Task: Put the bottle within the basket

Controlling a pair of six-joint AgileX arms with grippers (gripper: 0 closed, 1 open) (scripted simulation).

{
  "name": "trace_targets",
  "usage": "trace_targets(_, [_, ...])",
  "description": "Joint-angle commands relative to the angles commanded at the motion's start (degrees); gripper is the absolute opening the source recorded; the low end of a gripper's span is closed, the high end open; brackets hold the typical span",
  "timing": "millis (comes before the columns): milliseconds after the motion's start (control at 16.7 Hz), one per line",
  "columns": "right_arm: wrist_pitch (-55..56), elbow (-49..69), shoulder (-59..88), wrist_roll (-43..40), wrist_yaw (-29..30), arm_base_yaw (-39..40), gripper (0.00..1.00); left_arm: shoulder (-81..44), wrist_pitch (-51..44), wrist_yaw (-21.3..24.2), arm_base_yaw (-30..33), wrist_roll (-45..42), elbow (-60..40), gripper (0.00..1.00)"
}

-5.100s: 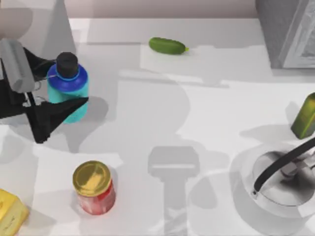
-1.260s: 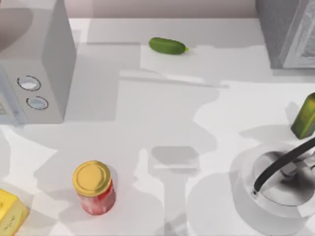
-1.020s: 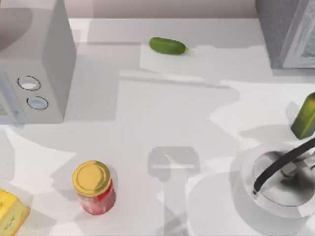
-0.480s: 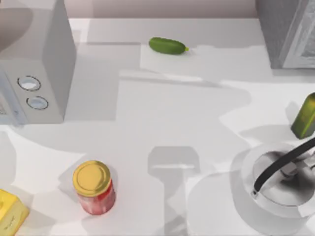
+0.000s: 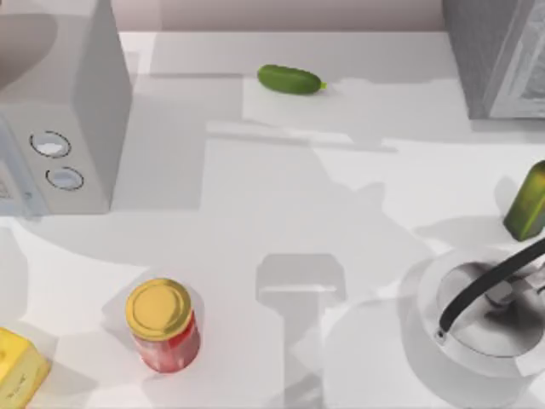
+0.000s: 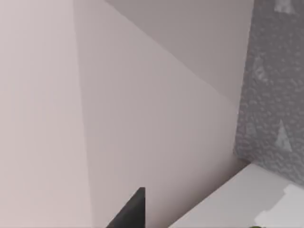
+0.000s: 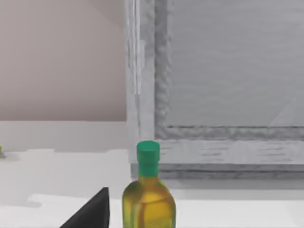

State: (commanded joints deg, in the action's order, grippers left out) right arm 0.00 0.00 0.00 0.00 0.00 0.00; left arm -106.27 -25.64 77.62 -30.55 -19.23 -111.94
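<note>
Scene: a white table [image 5: 255,213] seen from above, with a grey appliance [image 5: 60,128] at its left and a grey cabinet [image 5: 498,55] at the far right corner.
Basket: the pale round basket [image 5: 426,317] with a black handle sits at the table's near right, just beside the olive-green bottle [image 5: 528,200].
Bottle: the turquoise bottle's place cannot be told from these pictures, and nothing turquoise lies inside the basket, so the task reads as unfinished.
Left gripper: the left gripper [image 6: 129,213] appears as a dark tip in the left wrist view, set against a pale wall and a speckled grey panel; whether it is apart, together or clamped on something cannot be told.
Right gripper: the right gripper [image 7: 90,211] looks idle, its dark tip near the olive-green bottle in the right wrist view with the cabinet behind; its state cannot be told either.
Bystanders: a cucumber [image 5: 291,79] lies at the far edge, a red jar with a yellow lid [image 5: 162,325] stands at the near left, and a yellow block [image 5: 19,368] sits in the near left corner.
Step in hand: judged as carrying the bottle across toward the basket.
Doing it well: travel high over the red jar, come down over the basket's open middle and not over its handle, keep wide of the olive-green bottle, hold the bottle upright, and let go only once it is low inside the rim.
Risk: a release from too high could tip the bottle out or knock the handle.
</note>
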Motion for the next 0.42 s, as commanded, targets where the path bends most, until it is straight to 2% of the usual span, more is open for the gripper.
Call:
trace_targets(60, [0.0, 0.0, 0.0, 0.0, 0.0, 0.0, 1.00, 0.0, 0.0, 0.0, 0.0, 0.0, 0.0, 0.98])
trace_targets(120, [0.0, 0.0, 0.0, 0.0, 0.0, 0.0, 1.00, 0.0, 0.0, 0.0, 0.0, 0.0, 0.0, 1.00])
trace_targets(420, [0.0, 0.0, 0.0, 0.0, 0.0, 0.0, 1.00, 0.0, 0.0, 0.0, 0.0, 0.0, 0.0, 1.00])
